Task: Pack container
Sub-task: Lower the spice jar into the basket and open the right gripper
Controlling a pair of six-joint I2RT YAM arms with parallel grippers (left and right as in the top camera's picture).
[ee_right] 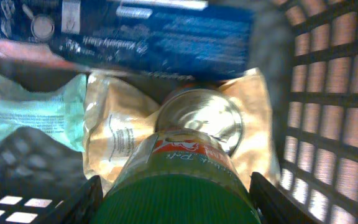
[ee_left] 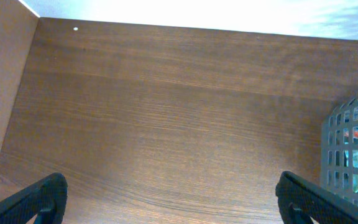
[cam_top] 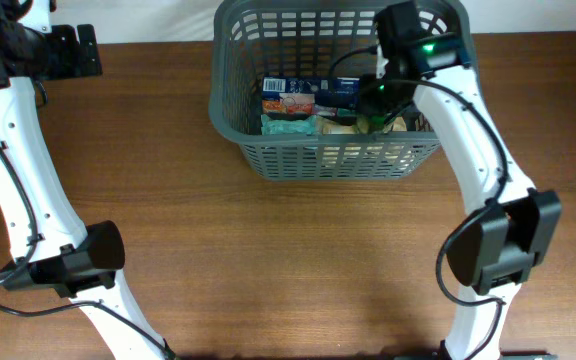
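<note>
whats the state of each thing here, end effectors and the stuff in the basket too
container: upright on the table, partly packed
can: gripped, tilted, inside the container
blue box: lying in the container
teal packet: crumpled, lying in the container
tan pouch: lying under the can
left end effector: open, empty, over the table
right end effector: shut on the can, inside the container
</note>
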